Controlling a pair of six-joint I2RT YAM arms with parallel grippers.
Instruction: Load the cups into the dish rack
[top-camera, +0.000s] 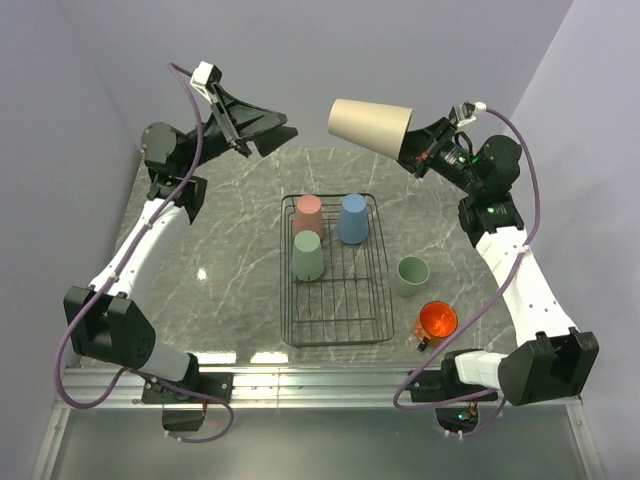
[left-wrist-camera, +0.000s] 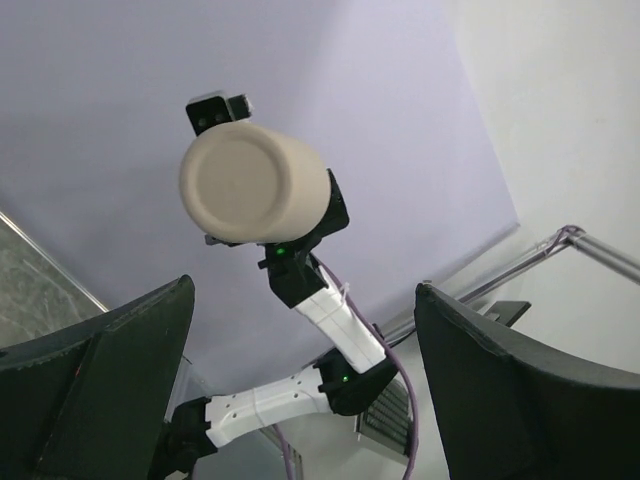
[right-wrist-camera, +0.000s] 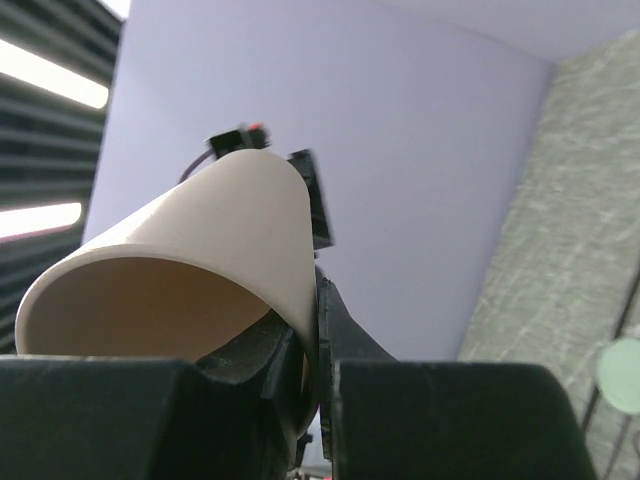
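My right gripper (top-camera: 412, 152) is shut on the rim of the beige tumbler (top-camera: 368, 125), one finger inside and one outside, and holds it on its side high above the table's far edge; the tumbler also shows in the right wrist view (right-wrist-camera: 190, 270) and the left wrist view (left-wrist-camera: 250, 182). My left gripper (top-camera: 268, 135) is open and empty, raised at the back left, facing the tumbler's base. The black wire dish rack (top-camera: 336, 330) holds the salmon-pink (top-camera: 308, 215), blue (top-camera: 352, 218) and pale green (top-camera: 307, 256) tumblers upside down. The short pale green cup (top-camera: 411, 275) and the orange mug (top-camera: 437, 322) stand right of the rack.
Purple walls close in at the left, back and right. The grey marble table (top-camera: 225, 270) has a metal rail along its near edge. The near half of the rack holds no cups.
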